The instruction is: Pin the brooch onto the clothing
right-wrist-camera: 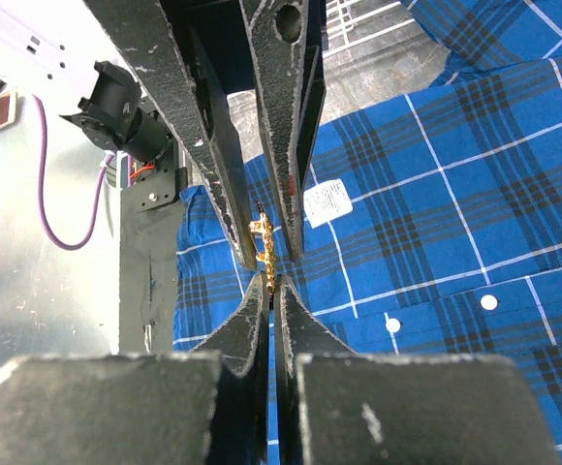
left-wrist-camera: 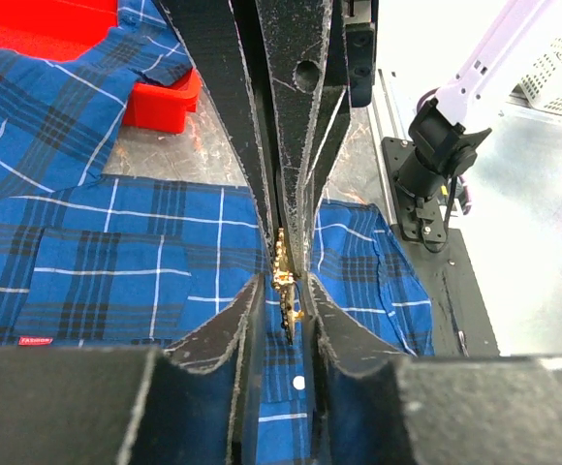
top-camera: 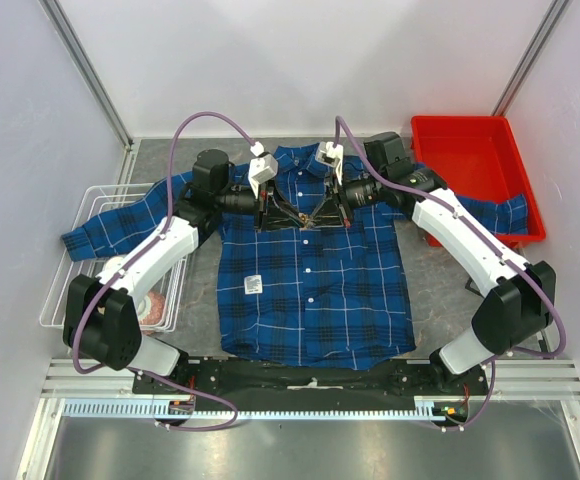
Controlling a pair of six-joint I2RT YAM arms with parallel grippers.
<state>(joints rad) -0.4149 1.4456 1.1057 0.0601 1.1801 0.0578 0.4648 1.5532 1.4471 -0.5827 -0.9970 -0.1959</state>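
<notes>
Brooch [right-wrist-camera: 265, 247] pinched edge-on in the closed right gripper [right-wrist-camera: 272, 283] over the upper chest of the clothing [top-camera: 310, 285], left gripper [left-wrist-camera: 283, 291] fingers close about it, contact unclear: align the pin squarely and steady both arms before piercing.

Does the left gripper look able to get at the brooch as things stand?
Probably yes. The brooch, pinched by the right gripper, sits between the open fingers of the left gripper, with nothing in the way.
</notes>
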